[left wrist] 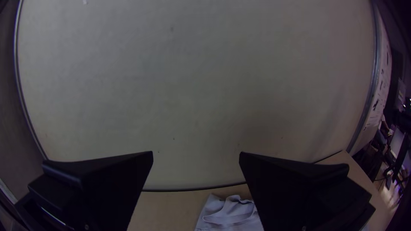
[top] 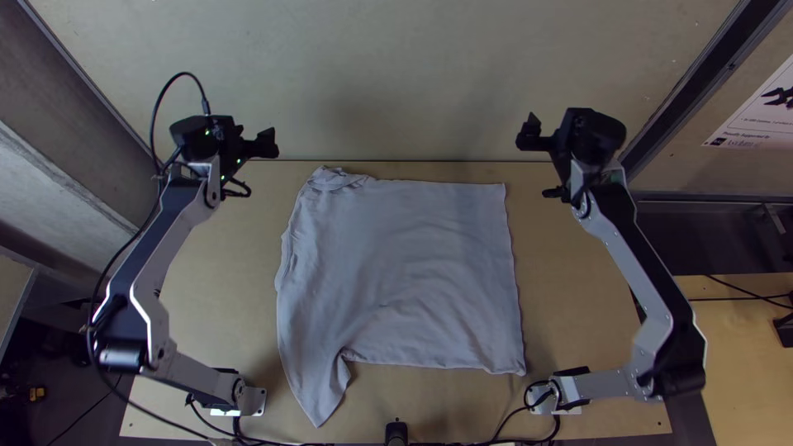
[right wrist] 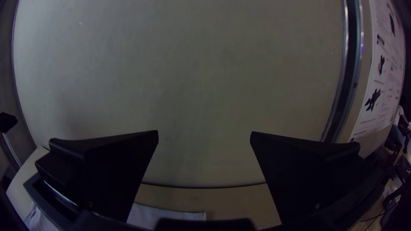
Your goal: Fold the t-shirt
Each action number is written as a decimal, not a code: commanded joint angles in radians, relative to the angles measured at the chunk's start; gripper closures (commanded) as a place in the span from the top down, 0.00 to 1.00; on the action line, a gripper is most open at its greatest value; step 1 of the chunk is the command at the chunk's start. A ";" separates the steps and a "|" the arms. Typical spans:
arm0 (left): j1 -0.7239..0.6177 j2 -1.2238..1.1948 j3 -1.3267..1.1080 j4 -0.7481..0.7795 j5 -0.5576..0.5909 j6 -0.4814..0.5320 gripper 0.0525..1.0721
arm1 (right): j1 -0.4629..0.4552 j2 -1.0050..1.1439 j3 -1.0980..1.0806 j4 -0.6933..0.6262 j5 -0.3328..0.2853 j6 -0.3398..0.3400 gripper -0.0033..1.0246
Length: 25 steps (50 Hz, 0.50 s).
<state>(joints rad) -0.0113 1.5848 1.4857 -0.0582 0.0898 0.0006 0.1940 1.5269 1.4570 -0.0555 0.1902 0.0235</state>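
Note:
The light grey t-shirt (top: 405,272) lies spread on the table, with a sleeve stretched toward the near edge at lower left and small bunched folds at its far left corner. Beyond that corner, to its left, my left gripper (top: 253,167) is held open and apart from the cloth. My right gripper (top: 538,165) stands open off the far right corner, not touching the shirt. In the left wrist view, bunched shirt cloth (left wrist: 233,211) shows beside the left gripper (left wrist: 196,159). In the right wrist view, a shirt edge (right wrist: 171,214) lies below the right gripper (right wrist: 204,139).
The wooden table (top: 215,306) has bare strips left and right of the shirt. A pale wall panel (top: 396,83) rises behind its far edge. Black cables (top: 285,441) run along the near edge by a small black object (top: 396,433). A printed sheet (top: 756,116) hangs at the right.

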 commanded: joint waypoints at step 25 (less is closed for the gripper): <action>-0.004 0.561 0.613 -0.450 0.079 -0.088 0.94 | -0.051 0.492 0.589 -0.557 -0.106 0.242 0.96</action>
<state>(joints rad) -0.0113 2.0838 1.9984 -0.4477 0.1490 -0.0605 0.1417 1.9907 1.9945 -0.5938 0.0887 0.2298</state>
